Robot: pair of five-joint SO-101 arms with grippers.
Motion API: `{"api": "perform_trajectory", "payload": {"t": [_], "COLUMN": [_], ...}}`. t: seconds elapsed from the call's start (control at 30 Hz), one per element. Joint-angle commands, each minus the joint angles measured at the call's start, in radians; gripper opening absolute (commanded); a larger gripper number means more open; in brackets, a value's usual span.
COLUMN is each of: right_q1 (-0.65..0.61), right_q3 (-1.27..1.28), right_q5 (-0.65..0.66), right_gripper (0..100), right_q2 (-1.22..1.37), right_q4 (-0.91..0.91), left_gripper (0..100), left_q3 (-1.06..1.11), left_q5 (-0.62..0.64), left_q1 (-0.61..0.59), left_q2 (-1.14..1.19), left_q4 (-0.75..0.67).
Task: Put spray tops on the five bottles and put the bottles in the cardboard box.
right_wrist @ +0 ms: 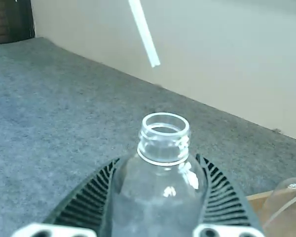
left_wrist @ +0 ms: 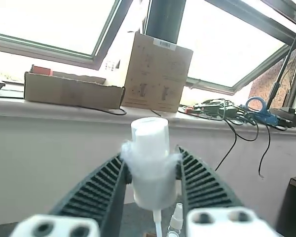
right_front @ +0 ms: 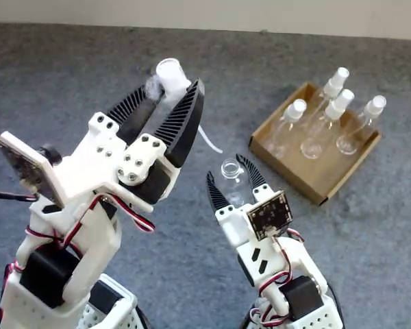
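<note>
- Brown cardboard box [right_front: 323,179]: nearer right arm, four capped clear bottles [right_front: 315,130] inside.
- Left gripper [right_front: 172,92]: black ribbed jaws pinching white plastic spray top [right_front: 170,72], held high.
- Right gripper [right_front: 226,171]: clamped around clear open-necked bottle [right_front: 231,170], mouth up.
- Thin white dip tube [right_front: 209,140]: slants down from top toward bottle, tip above mouth, slightly aside, not yet inside.
- Likely next: centre tip over neck, then lower.

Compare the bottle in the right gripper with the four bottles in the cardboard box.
The held bottle has an open neck with no spray top; the boxed bottles each wear a white one. The held bottle sits clamped in the right gripper; the boxed bottles lie in the cardboard box. All are clear bottles.
</note>
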Motion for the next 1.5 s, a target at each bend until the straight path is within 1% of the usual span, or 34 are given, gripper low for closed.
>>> {"api": "perform_trajectory", "payload": {"t": [0.0,0.07,0.13,0.5,0.6,0.8,0.87,0.97,1.07,1.47], "right_q1": [-0.010,-0.010,-0.010,-0.008,-0.008,-0.008,-0.008,-0.008,-0.008,-0.008], "right_q3": [-0.015,-0.015,-0.015,-0.015,-0.015,-0.013,-0.013,-0.013,-0.013,-0.013], "right_q5": [-0.003,-0.003,-0.003,-0.003,-0.003,-0.003,-0.003,-0.003,-0.003,-0.003], "right_gripper": [11.9,11.9,11.9,11.9,11.9,11.9,11.9,11.9,11.9,11.9], "right_q2": [-0.013,-0.013,-0.013,-0.013,-0.013,-0.013,-0.013,-0.013,-0.013,-0.013], "right_q4": [0.002,0.002,0.002,0.002,0.002,0.002,0.002,0.002,0.002,0.002], "left_gripper": [1,1,1,1,1,1,1,1,1,1], "left_q3": [-0.007,0.001,0.028,0.148,0.125,-0.015,-0.024,-0.019,0.031,0.217], "left_q5": [0.000,-0.002,-0.006,-0.009,-0.009,-0.011,-0.011,-0.009,-0.008,-0.008], "left_q1": [0.041,0.093,0.119,0.122,0.122,0.120,0.105,0.038,0.013,0.131], "left_q2": [-0.007,-0.007,-0.007,-0.013,-0.015,-0.015,-0.015,-0.007,-0.013,-0.013], "left_q4": [-0.026,-0.021,-0.012,-0.014,-0.026,-0.038,-0.041,-0.041,-0.043,-0.043]}}
